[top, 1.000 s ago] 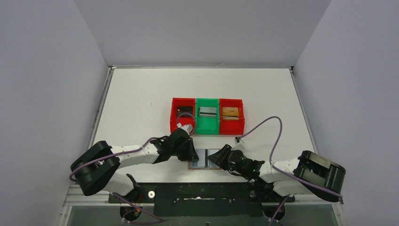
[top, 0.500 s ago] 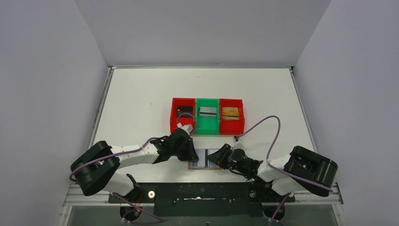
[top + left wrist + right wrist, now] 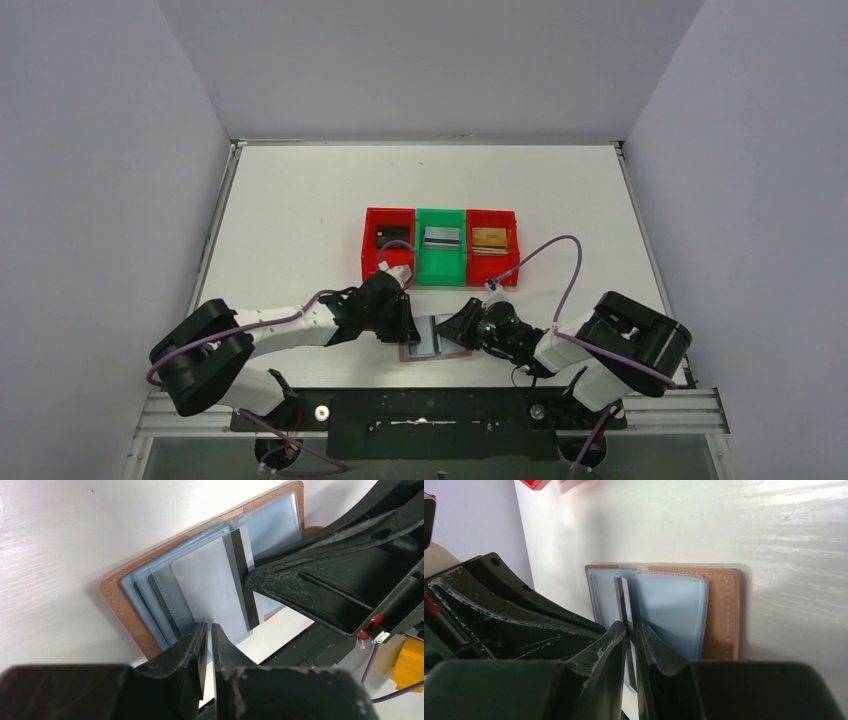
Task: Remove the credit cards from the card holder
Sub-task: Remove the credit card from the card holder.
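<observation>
The tan card holder (image 3: pixel 452 352) lies open near the table's front edge, grey-blue lining (image 3: pixel 674 605) up. A light blue credit card (image 3: pixel 210 585) with a black stripe sticks partway out of its slots. My right gripper (image 3: pixel 631 626) reaches in from the right, jaws pinched on that card's edge (image 3: pixel 623 600). The left gripper (image 3: pixel 208 626) comes from the left, jaws almost together. Its tips rest on the holder's near slots (image 3: pixel 165 600). In the top view both grippers, left (image 3: pixel 405 326) and right (image 3: pixel 458 326), meet over the holder.
Behind the holder stands a row of bins: a red bin (image 3: pixel 372 262) with a black card (image 3: pixel 386 236), a green bin (image 3: pixel 440 268) with a silver card (image 3: pixel 441 237), and a red bin (image 3: pixel 495 264) with a gold card (image 3: pixel 491 239). The table's front edge lies just in front of the holder.
My right gripper has slid left over the holder and its jaws have closed onto the card's edge. The left gripper has stayed in place.
</observation>
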